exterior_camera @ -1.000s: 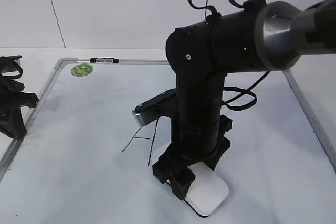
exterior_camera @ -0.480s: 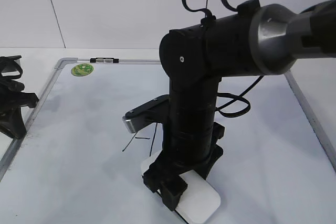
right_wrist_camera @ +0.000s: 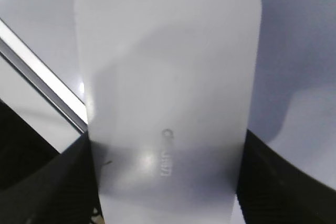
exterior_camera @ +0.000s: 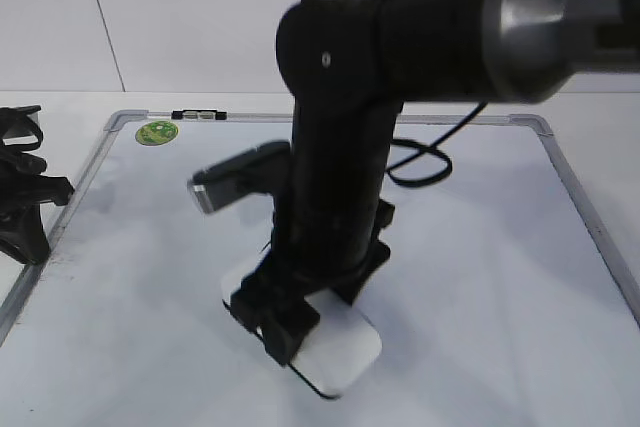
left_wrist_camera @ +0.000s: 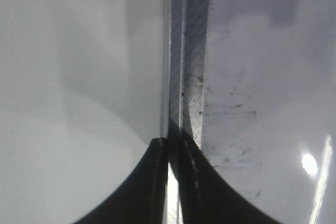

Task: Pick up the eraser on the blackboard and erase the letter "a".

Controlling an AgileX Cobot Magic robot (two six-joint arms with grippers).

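Observation:
The white eraser [exterior_camera: 342,355] is held up off the blackboard [exterior_camera: 480,277], a white dry-erase board with a grey frame. My right gripper [exterior_camera: 290,319] points down and is shut on the eraser's sides. In the right wrist view the eraser [right_wrist_camera: 168,77] fills the frame, with its grey logo showing, between the dark fingers [right_wrist_camera: 47,182]. The letter "a" is not in view; my arm and the eraser hide the middle of the board. My left gripper [exterior_camera: 22,202] rests by the board's left edge, jaws together and empty.
A round green sticker [exterior_camera: 157,132] sits in the board's far left corner. The left gripper [left_wrist_camera: 173,148] hovers over the board's grey frame [left_wrist_camera: 191,77]. The frame also crosses the right wrist view [right_wrist_camera: 42,82]. The right wrist camera [exterior_camera: 225,182] juts left from the arm.
My right gripper has lifted the eraser and carried it to the left above the board. The thin black marker strokes seen beside the arm earlier no longer show. The left arm has not moved.

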